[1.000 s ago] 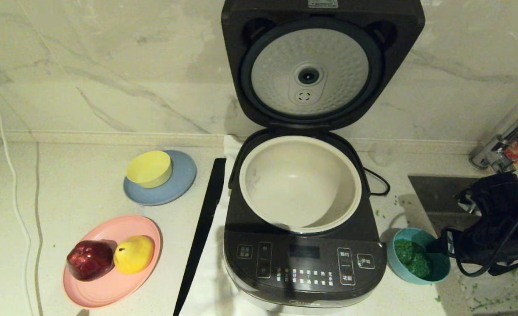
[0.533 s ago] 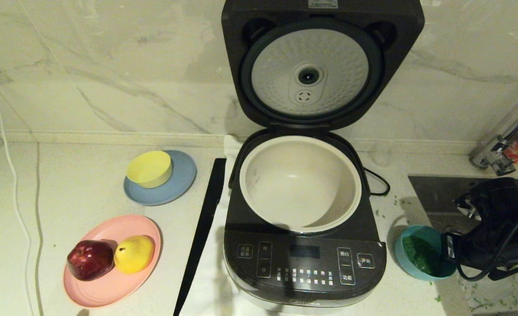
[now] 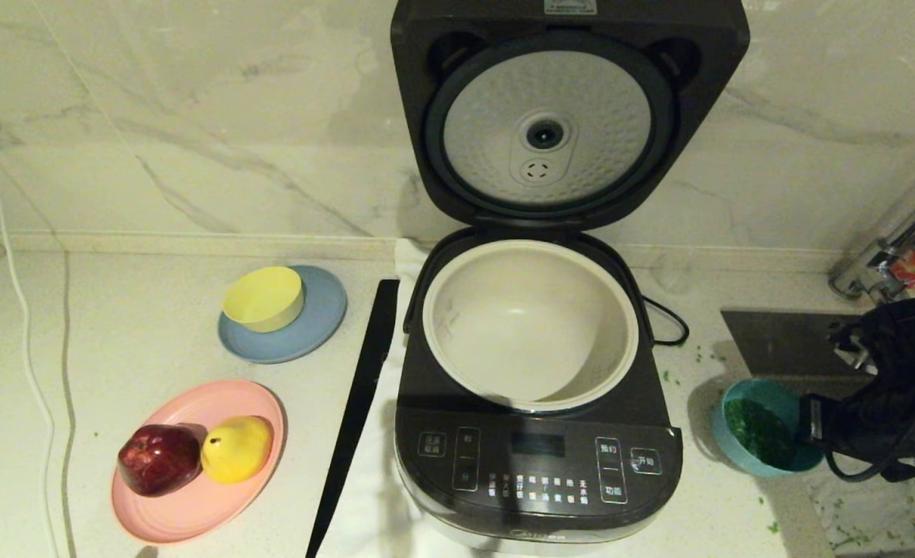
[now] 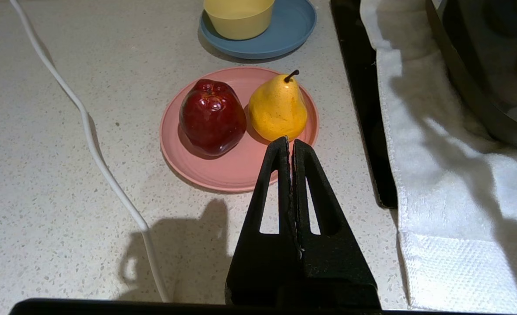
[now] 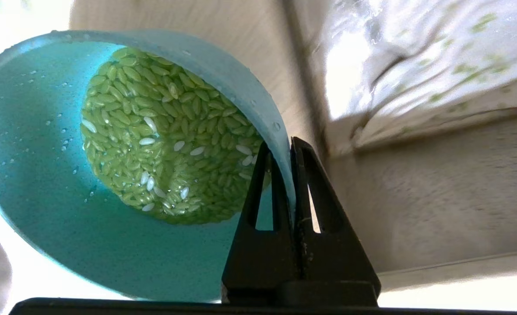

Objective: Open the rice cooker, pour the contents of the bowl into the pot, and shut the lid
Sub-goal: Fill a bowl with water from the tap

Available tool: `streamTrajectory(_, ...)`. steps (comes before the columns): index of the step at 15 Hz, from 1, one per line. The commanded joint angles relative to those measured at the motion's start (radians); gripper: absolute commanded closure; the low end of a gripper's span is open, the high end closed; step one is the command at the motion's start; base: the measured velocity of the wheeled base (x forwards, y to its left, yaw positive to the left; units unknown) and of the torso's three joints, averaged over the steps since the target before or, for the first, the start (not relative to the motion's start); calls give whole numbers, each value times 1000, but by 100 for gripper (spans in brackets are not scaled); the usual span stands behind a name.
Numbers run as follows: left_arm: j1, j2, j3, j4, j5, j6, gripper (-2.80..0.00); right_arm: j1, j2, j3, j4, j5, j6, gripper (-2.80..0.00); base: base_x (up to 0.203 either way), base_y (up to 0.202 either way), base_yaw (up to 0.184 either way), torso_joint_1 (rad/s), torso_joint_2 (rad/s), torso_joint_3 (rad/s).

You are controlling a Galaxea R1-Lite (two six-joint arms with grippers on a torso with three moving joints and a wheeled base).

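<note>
A home kitchen: a pale speckled stone countertop [image 3: 155,341] runs up to a marble-veined wall [image 3: 194,139], with a chrome tap [image 3: 883,271] at a sink on the right. On the counter stand a rice cooker [image 3: 538,434] with its lid up, plastic plates [image 3: 194,504] and bowls, and a white cloth [image 4: 437,210]

At lower left, a round pink plate [image 3: 194,504] carries a glossy red apple [image 3: 159,459] touching a yellow pear [image 3: 236,447]. Above it, a small yellow bowl [image 3: 263,297] sits on a blue plate [image 3: 314,329].
</note>
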Motion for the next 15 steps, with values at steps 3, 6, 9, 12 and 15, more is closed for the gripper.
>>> streamTrajectory(3,0,-1,8,-1,0,1,0,-154,-24,-54,-1,65,41,0,0,0,0,0,0,0)
streamTrajectory(6,0,-1,8,-1,0,0,0,-306,12,-128,6,118,42,0,0,0,0,0,0,0)
streamTrajectory(9,0,-1,8,-1,0,1,0,-449,105,-216,6,131,43,0,0,0,0,0,0,0)
streamTrajectory(12,0,-1,8,-1,0,1,0,-568,219,-319,6,133,44,0,0,0,0,0,0,0)
streamTrajectory(15,0,-1,8,-1,0,1,0,-657,322,-409,7,133,43,0,0,0,0,0,0,0)
